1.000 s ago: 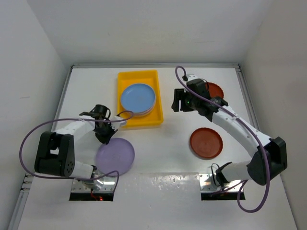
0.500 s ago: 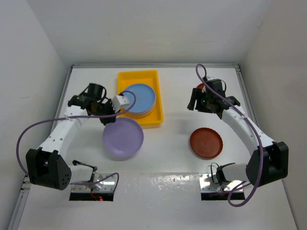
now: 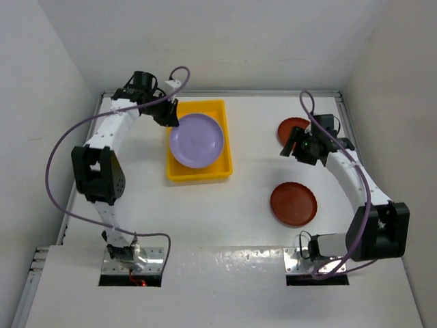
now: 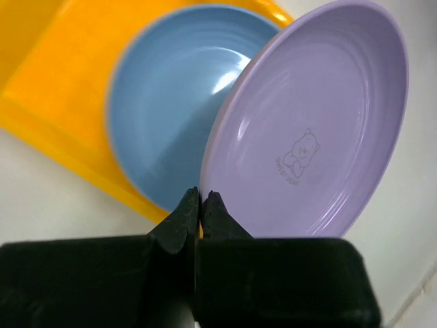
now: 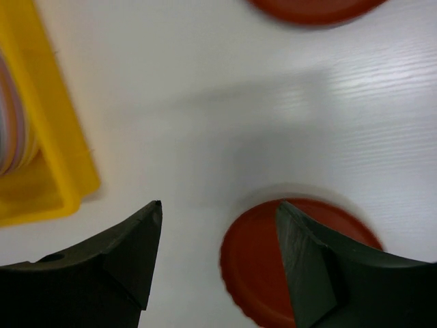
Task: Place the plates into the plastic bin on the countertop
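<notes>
My left gripper [image 3: 168, 113] is shut on the rim of a lilac plate [image 3: 196, 140] and holds it over the yellow plastic bin [image 3: 198, 175]. In the left wrist view the gripper [image 4: 203, 199] pinches the lilac plate [image 4: 321, 123], which is tilted above a blue plate [image 4: 171, 102] lying in the bin [image 4: 54, 89]. My right gripper [image 3: 295, 146] is open and empty beside a dark red-brown plate [image 3: 292, 126]. A second red-brown plate [image 3: 293, 203] lies nearer on the white countertop [image 3: 252, 225]. In the right wrist view the open gripper [image 5: 218, 205] hangs over a red-brown plate [image 5: 266, 273].
White walls close in the countertop at the back and both sides. The right wrist view shows the bin's corner [image 5: 51, 137] at the left, stacked plates [image 5: 8, 123] in it, and another red-brown plate [image 5: 314, 7] at the top edge. Purple cables loop from both arms.
My left arm has swung the lilac plate from the near left of the countertop up and over the bin. My right gripper has moved right, away from the bin, to the far red-brown plate.
</notes>
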